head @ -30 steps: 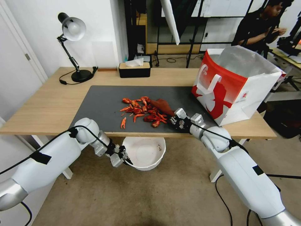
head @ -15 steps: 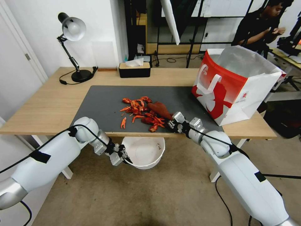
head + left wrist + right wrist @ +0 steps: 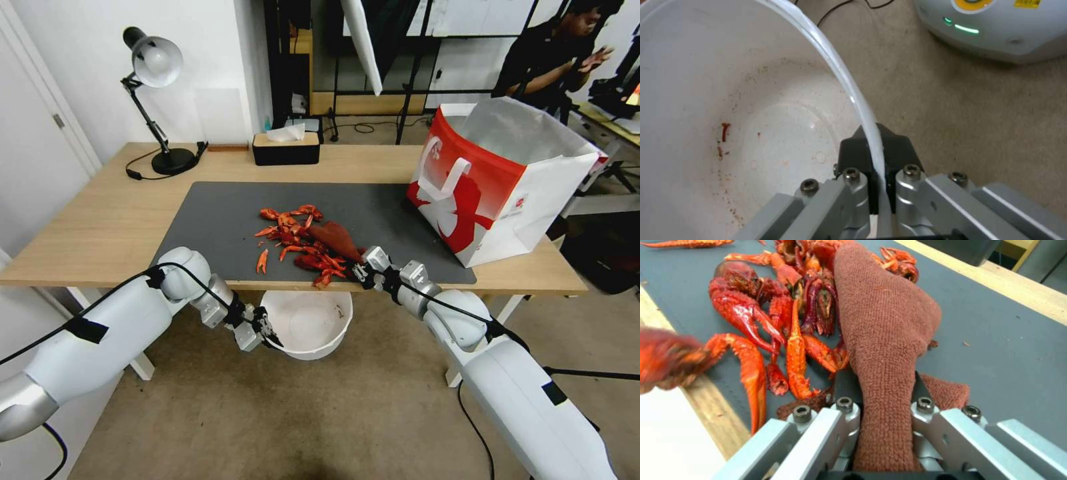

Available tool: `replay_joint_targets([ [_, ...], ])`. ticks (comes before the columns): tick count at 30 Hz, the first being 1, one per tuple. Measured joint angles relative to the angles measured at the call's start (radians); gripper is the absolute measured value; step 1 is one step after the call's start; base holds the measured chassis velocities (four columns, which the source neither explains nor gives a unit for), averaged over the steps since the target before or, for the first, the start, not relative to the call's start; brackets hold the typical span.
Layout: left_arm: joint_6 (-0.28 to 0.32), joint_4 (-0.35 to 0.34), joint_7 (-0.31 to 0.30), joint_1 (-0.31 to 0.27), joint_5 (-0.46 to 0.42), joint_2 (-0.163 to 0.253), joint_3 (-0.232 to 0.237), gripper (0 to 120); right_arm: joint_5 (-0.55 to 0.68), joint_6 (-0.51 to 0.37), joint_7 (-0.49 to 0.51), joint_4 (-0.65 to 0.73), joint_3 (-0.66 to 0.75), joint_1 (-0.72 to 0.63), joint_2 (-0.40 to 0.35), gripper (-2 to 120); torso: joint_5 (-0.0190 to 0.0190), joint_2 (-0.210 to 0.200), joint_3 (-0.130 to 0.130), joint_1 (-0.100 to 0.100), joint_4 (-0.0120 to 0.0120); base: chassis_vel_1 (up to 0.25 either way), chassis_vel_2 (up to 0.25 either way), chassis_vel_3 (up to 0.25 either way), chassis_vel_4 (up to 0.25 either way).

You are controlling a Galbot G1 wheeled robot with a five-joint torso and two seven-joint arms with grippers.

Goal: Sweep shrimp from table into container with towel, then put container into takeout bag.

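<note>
Tabletop (image 3: 100, 227) with lamp (image 3: 155, 100), tissue box (image 3: 286, 148) far, takeout bag (image 3: 497, 180) right, right gripper (image 3: 363, 272) fingers clenching towel (image 3: 337, 238) beside shrimp (image 3: 293, 237), left gripper (image 3: 270, 337) fingers pinching container (image 3: 308, 325) rim below near edge.

head high overview, wrist close-ups

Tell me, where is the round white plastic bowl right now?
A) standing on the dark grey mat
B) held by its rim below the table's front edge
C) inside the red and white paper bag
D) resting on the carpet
B: the left gripper pinches the rim of the round white plastic bowl, holding it in the air just under the light-wood table's front edge, beneath the red-orange shellfish pieces.
</note>
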Motion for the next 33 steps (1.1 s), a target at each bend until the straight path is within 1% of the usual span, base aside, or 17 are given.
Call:
replay_joint_targets([
  [7,0.001,0.000,0.000,0.000,0.000,-0.001,0.000,0,-0.010,-0.007,0.011,0.011,-0.003,-0.010,0.007,6,0.0000,0.000,0.000,0.000,0.0000,0.000,0.000,0.000,0.000],
  [19,0.001,-0.003,-0.005,-0.001,-0.002,0.006,-0.003,0,-0.054,-0.021,0.041,0.069,-0.008,-0.070,0.035,6,0.0000,0.000,0.000,0.000,0.0000,0.000,0.000,0.000,0.000],
  [33,0.002,-0.006,-0.012,-0.013,-0.006,0.012,-0.005,0,-0.065,-0.024,0.043,0.110,-0.007,-0.110,0.036,6,0.0002,0.000,0.000,0.000,0.0001,0.000,0.000,0.000,0.000],
])
